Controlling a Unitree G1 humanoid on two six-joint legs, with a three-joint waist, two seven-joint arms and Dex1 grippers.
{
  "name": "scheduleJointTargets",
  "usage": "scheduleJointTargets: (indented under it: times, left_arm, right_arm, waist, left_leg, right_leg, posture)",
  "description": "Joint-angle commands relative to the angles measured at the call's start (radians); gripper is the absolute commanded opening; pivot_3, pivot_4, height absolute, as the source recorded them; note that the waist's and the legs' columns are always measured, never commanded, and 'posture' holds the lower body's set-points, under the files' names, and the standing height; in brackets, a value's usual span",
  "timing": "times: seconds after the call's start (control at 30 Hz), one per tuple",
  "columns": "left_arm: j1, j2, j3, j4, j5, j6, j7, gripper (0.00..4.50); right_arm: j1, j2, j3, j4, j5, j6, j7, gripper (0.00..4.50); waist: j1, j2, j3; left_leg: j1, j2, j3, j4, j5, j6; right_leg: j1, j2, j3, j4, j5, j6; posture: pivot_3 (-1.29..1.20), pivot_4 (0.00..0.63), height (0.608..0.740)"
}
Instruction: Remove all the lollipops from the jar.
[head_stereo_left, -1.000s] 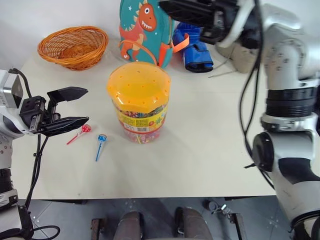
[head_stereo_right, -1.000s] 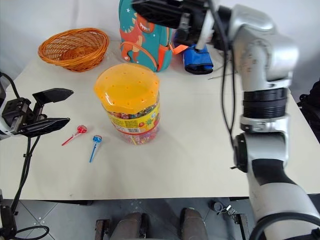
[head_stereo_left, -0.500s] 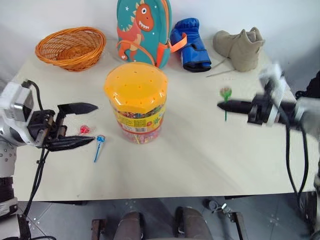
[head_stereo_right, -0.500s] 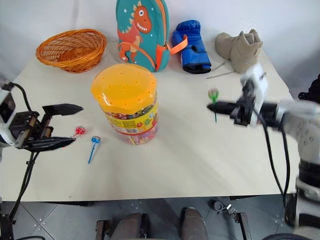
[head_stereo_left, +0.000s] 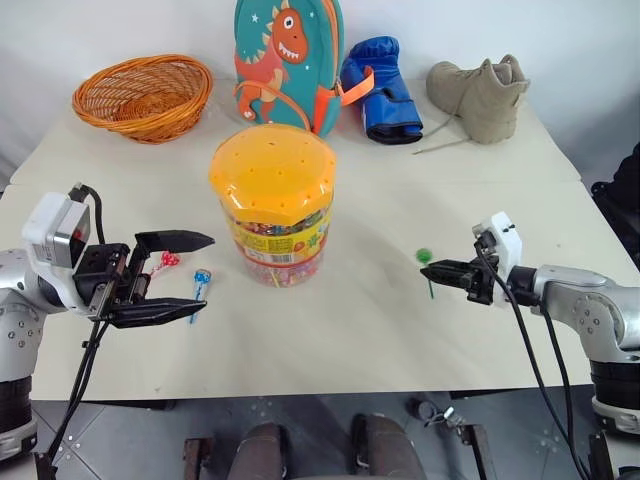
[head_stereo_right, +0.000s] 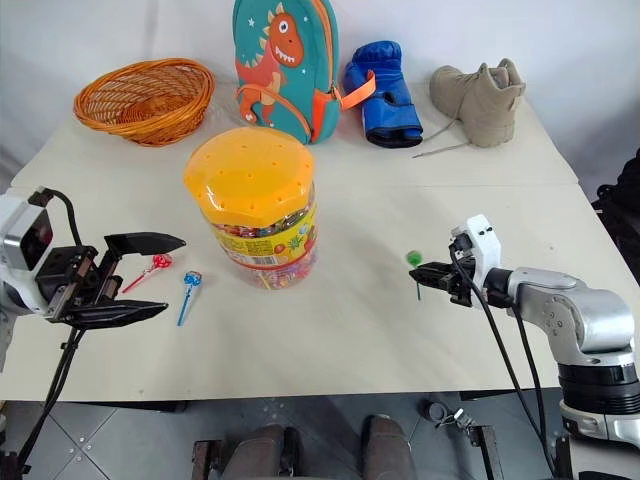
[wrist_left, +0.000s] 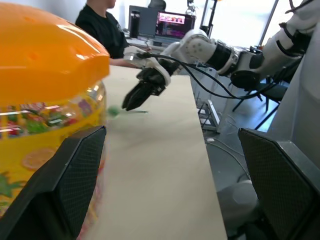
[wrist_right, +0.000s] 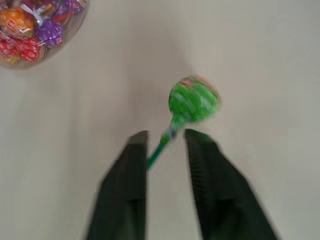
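Observation:
The jar (head_stereo_left: 272, 200), a clear tub with an orange holed lid, stands mid-table and looks large in the left wrist view (wrist_left: 40, 75). Left of it lie a red lollipop (head_stereo_left: 168, 260) and a blue one (head_stereo_left: 202, 278). My left gripper (head_stereo_left: 205, 273) hovers wide open over those two, pointing at the jar. At the table's right side my right gripper (head_stereo_left: 427, 269) is down at the tabletop. Its fingers stand parted around the stick of the green lollipop (wrist_right: 194, 100), whose head lies just past the tips (head_stereo_left: 424, 257). I cannot tell whether it rests on the table.
Along the table's far edge stand a woven orange basket (head_stereo_left: 145, 92), a teal dinosaur backpack (head_stereo_left: 285, 55), a blue boxing glove (head_stereo_left: 380, 90) and a tan boot (head_stereo_left: 480, 92). A person in a black shirt (wrist_left: 102, 30) sits beyond the table's right end.
My right arm swung down from high above the jar to the table's right side carrying the green lollipop, and its fingers have parted. The left gripper sank slightly toward the table.

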Motion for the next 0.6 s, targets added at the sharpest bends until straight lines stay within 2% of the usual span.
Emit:
scheduleJointTargets:
  times: [0.03,0.2,0.3,0.43,0.6]
  left_arm:
    - [0.009,0.021,0.034,-0.042,-0.018,0.004,0.018,4.50]
    - [-0.008,0.016,0.058,-0.044,-0.050,0.045,0.085,4.50]
    - [-0.020,0.022,0.072,-0.033,-0.072,0.091,0.130,4.50]
    - [-0.032,0.035,0.075,-0.018,-0.032,0.100,0.206,4.50]
    - [-0.017,0.026,0.094,-0.014,-0.022,0.062,0.221,4.50]
  right_arm:
    - [-0.013,0.004,0.000,0.010,-0.010,-0.036,0.006,2.75]
    - [-0.019,-0.027,-0.033,-0.022,0.027,-0.034,0.044,4.46]
    - [-0.049,-0.055,-0.066,-0.053,0.073,-0.023,0.082,4.49]
    - [-0.129,-0.093,-0.083,-0.085,0.119,-0.024,0.128,4.49]
    - [-0.192,-0.155,-0.018,-0.156,0.125,-0.068,0.234,4.49]
  waist:
    - [0.002,0.000,0.000]
    - [0.009,0.000,0.000]
    - [0.017,0.000,0.000]
    - [0.020,0.000,0.000]
    - [0.021,0.000,0.000]
  left_leg:
    - [0.000,0.000,0.000,0.000,0.000,0.000]
    - [0.000,0.000,0.000,0.000,0.000,0.000]
    - [0.000,0.000,0.000,0.000,0.000,0.000]
    - [0.000,0.000,0.000,0.000,0.000,0.000]
    - [0.000,0.000,0.000,0.000,-0.001,0.000]
  right_leg:
    - [0.000,0.000,0.000,0.000,0.000,0.000]
    - [0.000,0.000,0.000,0.000,0.000,0.000]
    - [0.000,0.000,0.000,0.000,0.000,0.000]
    - [0.000,0.000,0.000,0.000,0.000,0.000]
    - [0.000,0.000,0.000,-0.001,0.000,0.000]
  posture:
    - [0.00,0.150,0.740]
    - [0.00,0.150,0.740]
    - [0.00,0.150,0.740]
    - [0.00,0.150,0.740]
    - [0.00,0.150,0.740]
